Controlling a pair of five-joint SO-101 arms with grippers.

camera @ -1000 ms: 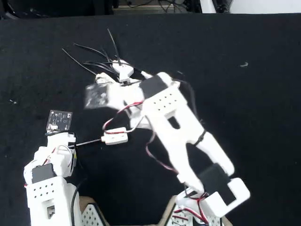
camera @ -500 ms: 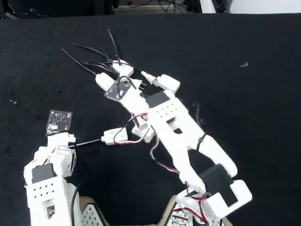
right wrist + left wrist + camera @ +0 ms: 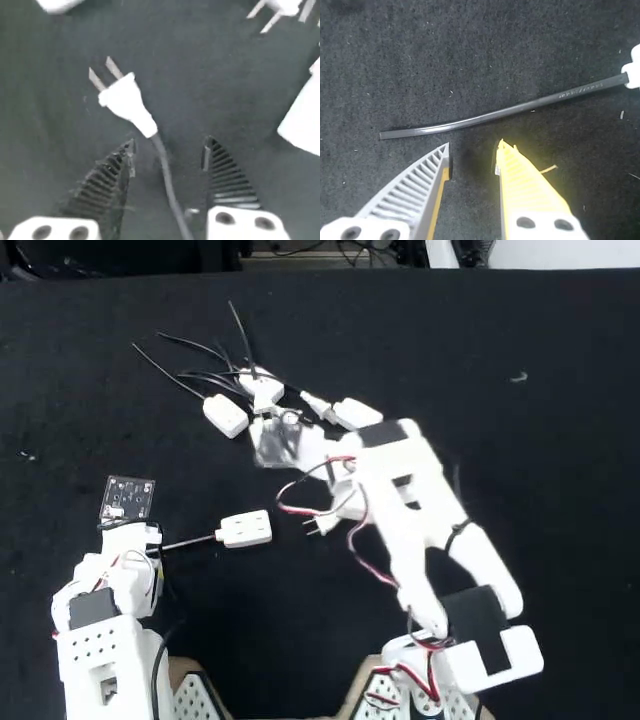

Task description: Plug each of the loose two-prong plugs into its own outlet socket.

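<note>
White two-prong plug beyond the outlet socket trails its cord between the spread right gripper; left gripper hangs spread above the socket's black cord.

Right gripper is hanging far forward, jaws parted; left gripper, also parted, is sitting tucked back

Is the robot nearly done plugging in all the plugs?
Not yet. Done: one plug is in its socket. The white two-prong plug lies on the black table with bare prongs, and so does a second white plug. In hand: the right gripper hangs open around the first plug's black cord, gripping nothing; the left gripper is open too. Left: plugging in the remaining loose plugs.
</note>
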